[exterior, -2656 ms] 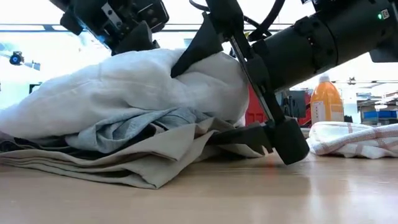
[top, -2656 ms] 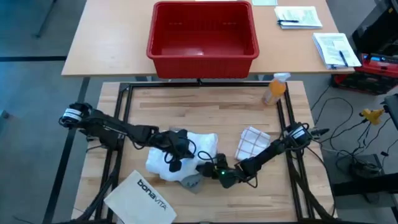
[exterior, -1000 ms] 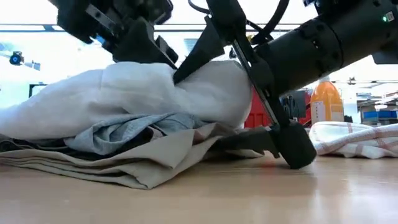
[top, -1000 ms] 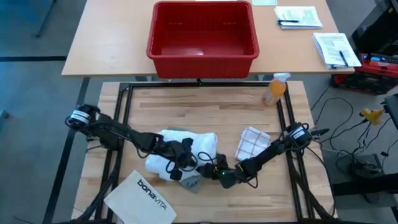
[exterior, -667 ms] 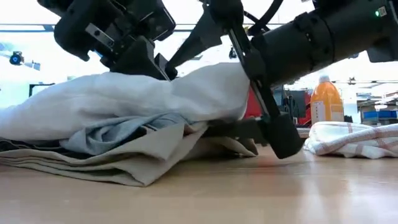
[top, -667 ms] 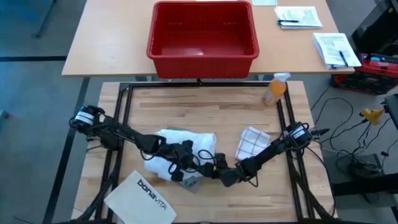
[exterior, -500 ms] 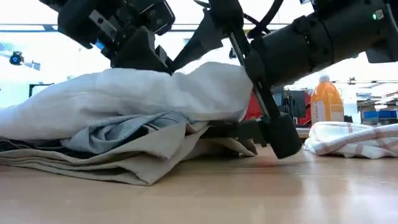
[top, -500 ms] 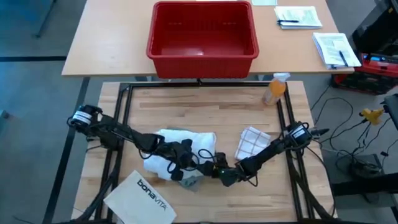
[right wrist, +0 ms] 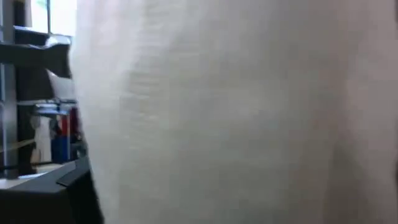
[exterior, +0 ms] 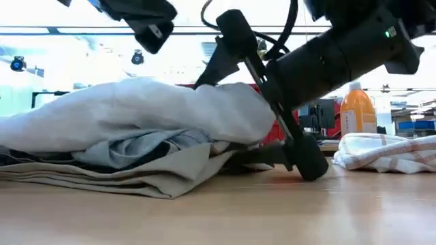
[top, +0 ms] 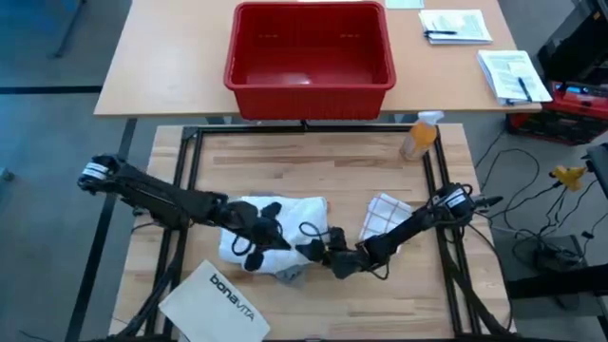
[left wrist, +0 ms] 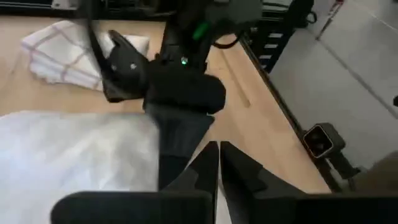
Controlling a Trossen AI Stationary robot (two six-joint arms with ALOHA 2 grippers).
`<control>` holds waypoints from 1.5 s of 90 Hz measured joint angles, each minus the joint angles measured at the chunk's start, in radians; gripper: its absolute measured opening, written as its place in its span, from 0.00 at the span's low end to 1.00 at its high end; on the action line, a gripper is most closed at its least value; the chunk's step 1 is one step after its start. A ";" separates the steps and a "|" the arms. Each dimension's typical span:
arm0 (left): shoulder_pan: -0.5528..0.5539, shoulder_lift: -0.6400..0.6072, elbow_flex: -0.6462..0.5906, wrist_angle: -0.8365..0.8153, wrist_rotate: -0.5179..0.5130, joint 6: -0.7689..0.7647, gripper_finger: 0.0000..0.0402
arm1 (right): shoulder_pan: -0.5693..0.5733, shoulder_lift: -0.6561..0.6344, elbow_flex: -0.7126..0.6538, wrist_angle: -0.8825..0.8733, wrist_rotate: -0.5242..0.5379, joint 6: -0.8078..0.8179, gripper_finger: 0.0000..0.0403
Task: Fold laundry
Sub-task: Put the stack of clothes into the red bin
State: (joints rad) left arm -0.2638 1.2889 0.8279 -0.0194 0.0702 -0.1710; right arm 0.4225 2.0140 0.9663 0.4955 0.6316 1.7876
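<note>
Your left gripper (top: 255, 249) has lifted off the soft white shirt (top: 302, 215), fingers closed together on nothing. Right gripper (exterior: 262, 109) stays spread, straddling the pile's edge at the white shirt.

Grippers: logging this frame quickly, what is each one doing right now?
Left gripper: shut, holding nothing, above the white shirt.
Right gripper: open, one finger over the white shirt's edge, the other low at the table.
</note>
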 joint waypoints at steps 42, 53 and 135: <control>0.106 -0.411 -0.308 -0.042 -0.190 -0.247 0.00 | -0.039 0.002 0.023 -0.011 -0.066 -0.055 0.99; 0.136 -0.559 -0.429 -0.114 -0.240 -0.489 0.01 | -0.039 0.003 0.023 -0.008 -0.076 -0.056 0.99; 0.148 -0.625 -0.461 -0.678 -0.254 -1.063 0.98 | -0.046 0.004 0.023 0.011 -0.161 -0.083 0.99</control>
State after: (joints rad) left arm -0.1158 0.6640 0.3668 -0.6979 -0.1837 -1.2339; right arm 0.3767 2.0178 0.9894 0.5068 0.4707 1.7050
